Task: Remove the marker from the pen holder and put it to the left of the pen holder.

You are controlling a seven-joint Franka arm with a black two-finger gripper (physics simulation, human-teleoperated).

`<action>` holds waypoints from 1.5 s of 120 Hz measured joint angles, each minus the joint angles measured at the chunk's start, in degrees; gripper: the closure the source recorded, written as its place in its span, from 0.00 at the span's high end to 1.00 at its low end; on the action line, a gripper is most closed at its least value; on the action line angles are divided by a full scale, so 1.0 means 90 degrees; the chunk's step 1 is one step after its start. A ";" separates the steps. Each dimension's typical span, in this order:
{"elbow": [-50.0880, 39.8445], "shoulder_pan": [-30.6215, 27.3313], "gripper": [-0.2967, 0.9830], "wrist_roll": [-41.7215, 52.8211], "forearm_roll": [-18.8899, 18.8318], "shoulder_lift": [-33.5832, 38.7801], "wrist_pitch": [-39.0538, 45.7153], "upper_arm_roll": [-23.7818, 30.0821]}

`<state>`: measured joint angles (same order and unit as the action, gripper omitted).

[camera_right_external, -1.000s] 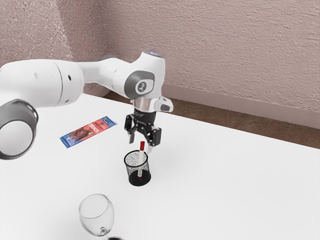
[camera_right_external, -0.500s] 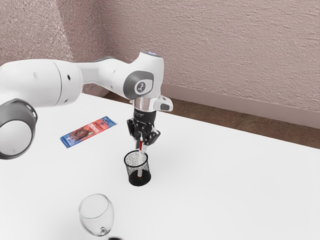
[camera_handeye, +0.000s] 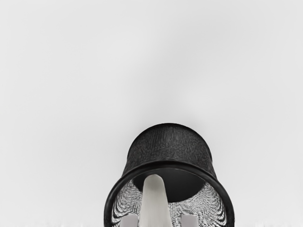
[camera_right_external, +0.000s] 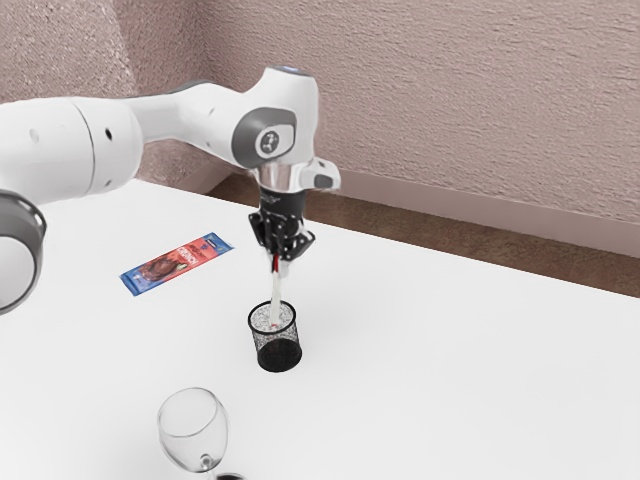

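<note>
My gripper (camera_right_external: 279, 260) is above the pen holder in the exterior view, shut on the marker (camera_right_external: 275, 292) near its red cap. The marker's white body hangs almost upright, with its lower end inside the mouth of the black mesh pen holder (camera_right_external: 279, 354). That holder stands upright on the table. Looking from my hand, the gripper's fingertips (camera_handeye: 159, 221) flank the pale marker (camera_handeye: 154, 201), which points down toward the opening of the pen holder (camera_handeye: 169, 144).
A red and blue packet (camera_right_external: 177, 263) lies flat on the white table (camera_right_external: 440, 370), behind the holder toward the exterior view's left. A clear wine glass (camera_right_external: 193, 430) stands nearer that camera. The wall rises beyond the table's far edge.
The gripper has closed on the marker and risen, pulling it upward, so its lower end has left the holder's bottom. The holder, packet and glass are where they were.
</note>
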<state>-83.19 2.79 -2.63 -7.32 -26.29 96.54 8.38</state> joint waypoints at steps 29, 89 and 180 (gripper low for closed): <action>0.0278 0.0007 0.17 -0.0008 0.0105 0.0771 -0.0517 -0.0261; 0.0442 -0.0002 0.16 -0.0079 -0.0495 -0.0641 -0.2693 -0.1705; 0.0442 -0.0008 0.48 -0.0385 -0.0470 -0.1424 -0.3439 -0.1729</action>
<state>-79.21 2.72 -6.09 -11.55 -39.10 65.60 -7.18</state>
